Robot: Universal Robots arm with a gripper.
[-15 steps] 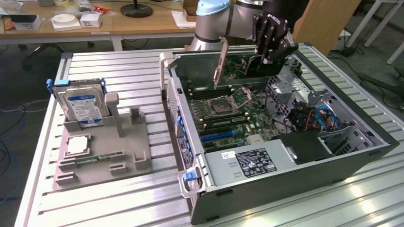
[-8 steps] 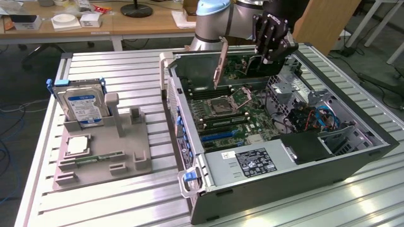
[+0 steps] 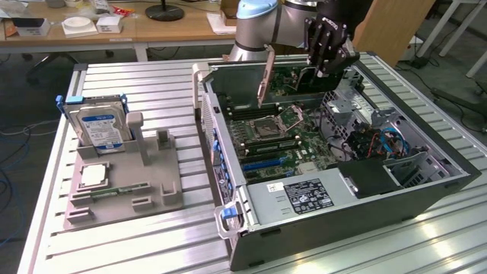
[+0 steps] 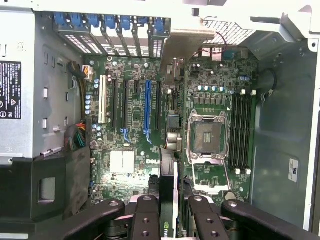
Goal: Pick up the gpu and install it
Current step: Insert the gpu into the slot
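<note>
Where the gripper [image 3: 332, 67] hung: over the far end of the open computer case [image 3: 426, 188], its fingers drawn narrow and clamped on the gpu [image 3: 293, 80] from both faces.
Gpu: held on edge in the air above the motherboard [image 3: 281, 140], seated in no slot (bracket end toward the exterior view's left).
Exterior view alone: the ribbed table [image 3: 137, 85]; the grey holder [image 3: 152, 188], well apart from the case on the exterior view's left; the hard drive [image 3: 99, 125] standing upright in that holder; the memory stick [image 3: 114, 192] lying flat in it.
Wrist view alone: the gripper [image 4: 169, 202] looked straight down; the gpu [image 4: 168, 175] showed edge-on between black fingers [image 4: 146, 210]; the row of expansion slots showed with one blue slot [image 4: 147, 107]; beside them sat the cpu socket [image 4: 206, 137] and the memory slots [image 4: 242, 130].
Alignment: the card ran parallel to the expansion slots, its bracket toward the rear wall.
Edges: case walls stood round the board on every side; the blue latches [image 4: 107, 21] lined the rear wall just past the slot ends; the power supply [image 3: 298, 194] closed off the near end.
Open room: the case's top side was open to the arm, and the slots lay uncovered between the power supply side and the socket.
</note>
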